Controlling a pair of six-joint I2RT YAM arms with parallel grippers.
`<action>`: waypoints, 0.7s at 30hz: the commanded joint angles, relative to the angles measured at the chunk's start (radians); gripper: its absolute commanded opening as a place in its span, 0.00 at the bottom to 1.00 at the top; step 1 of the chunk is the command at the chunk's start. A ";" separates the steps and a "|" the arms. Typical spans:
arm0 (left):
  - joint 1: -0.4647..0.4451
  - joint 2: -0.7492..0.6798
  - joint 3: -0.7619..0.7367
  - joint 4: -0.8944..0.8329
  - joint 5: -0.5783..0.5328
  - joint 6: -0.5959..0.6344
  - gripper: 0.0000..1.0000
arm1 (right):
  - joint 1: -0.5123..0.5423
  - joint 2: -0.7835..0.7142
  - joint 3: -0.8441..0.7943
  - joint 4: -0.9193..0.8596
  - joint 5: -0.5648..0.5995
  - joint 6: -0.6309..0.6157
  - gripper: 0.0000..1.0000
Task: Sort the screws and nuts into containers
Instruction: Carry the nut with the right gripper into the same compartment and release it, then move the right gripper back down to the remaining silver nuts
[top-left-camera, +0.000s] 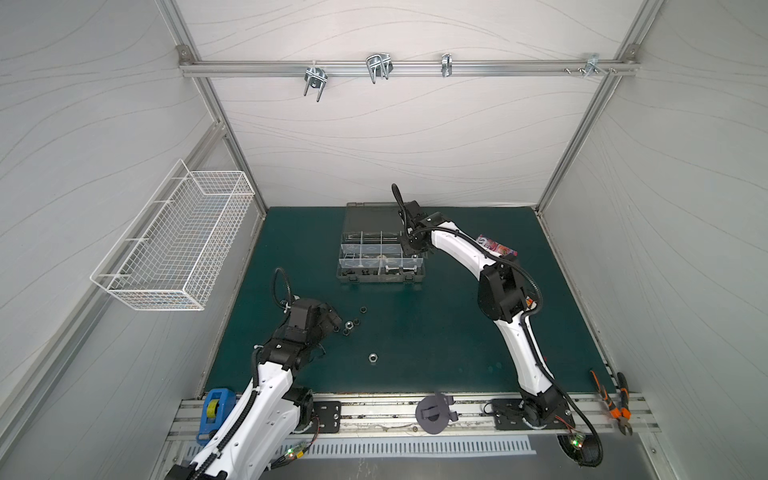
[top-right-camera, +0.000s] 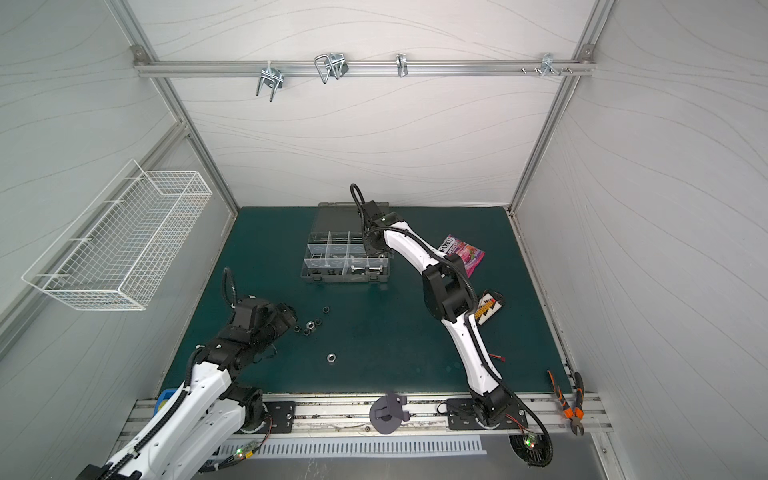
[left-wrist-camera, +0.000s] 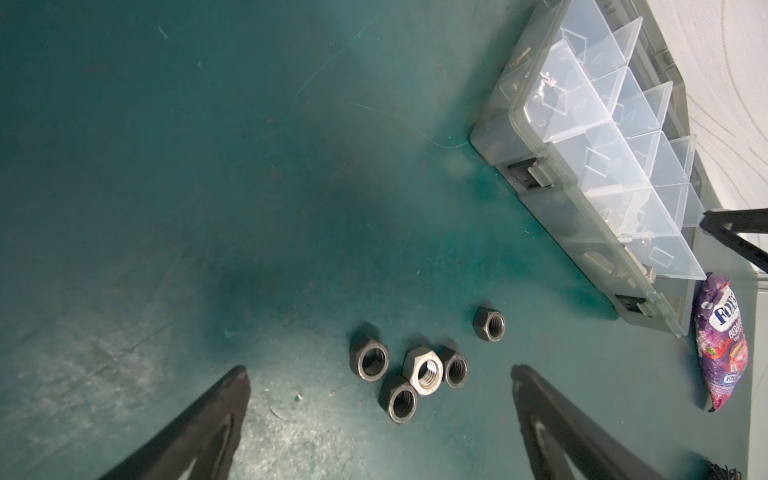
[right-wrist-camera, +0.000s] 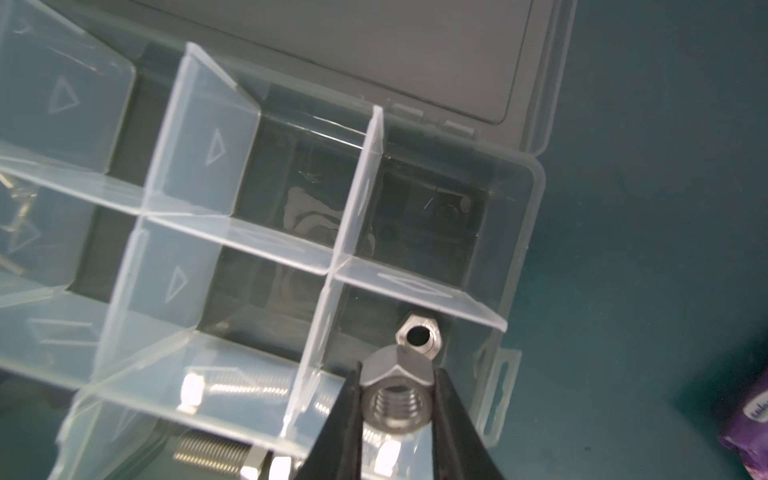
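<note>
Right wrist: shiny silver hex nut (right-wrist-camera: 397, 380), threaded bore; perhaps slightly tilted.

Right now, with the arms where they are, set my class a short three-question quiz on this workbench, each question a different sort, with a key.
1. True or false: the left gripper is shut.
2. What does the right gripper hold over the case? A a washer, B a silver nut, C a spring.
3. How many black nuts lie loose on the mat?
Key: 1 false, it is open and empty; 2 B; 3 four.
</note>
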 joint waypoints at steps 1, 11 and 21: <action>0.004 -0.002 0.010 0.029 0.001 -0.009 0.99 | -0.005 0.038 0.027 0.000 -0.005 -0.029 0.21; 0.005 -0.010 0.009 0.020 -0.006 -0.008 0.99 | -0.007 0.021 0.028 -0.007 -0.007 -0.058 0.46; 0.005 -0.017 0.008 0.018 -0.017 -0.009 0.99 | 0.022 -0.116 -0.002 -0.056 0.004 -0.062 0.48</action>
